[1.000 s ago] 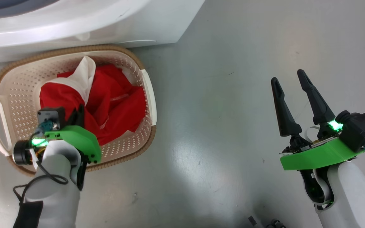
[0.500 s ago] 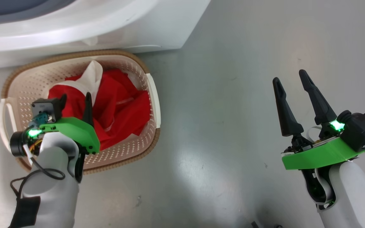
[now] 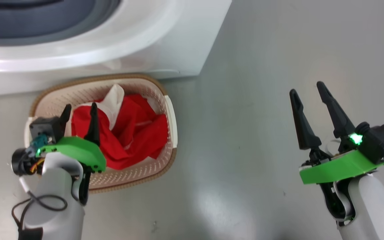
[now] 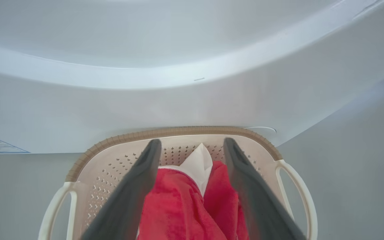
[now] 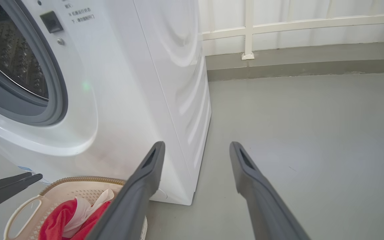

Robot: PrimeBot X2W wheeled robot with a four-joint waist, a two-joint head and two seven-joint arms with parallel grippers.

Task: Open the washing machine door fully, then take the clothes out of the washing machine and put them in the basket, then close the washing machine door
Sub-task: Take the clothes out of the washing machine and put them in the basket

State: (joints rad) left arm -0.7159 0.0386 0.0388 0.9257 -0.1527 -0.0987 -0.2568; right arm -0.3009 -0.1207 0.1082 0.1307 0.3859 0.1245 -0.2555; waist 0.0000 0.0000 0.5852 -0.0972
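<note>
The bright red garments with white trim (image 3: 135, 136) lie heaped in the cream perforated plastic basket with a brown woven rim (image 3: 105, 79). It stands on the grey floor (image 3: 245, 133), just before the big white front-loading washing machine (image 3: 145, 40). The left fingers (image 3: 93, 121) hang spread wide over the garments, gripping nothing. The right fingers (image 3: 301, 120) stand wide apart and empty, well off to the side.
</note>
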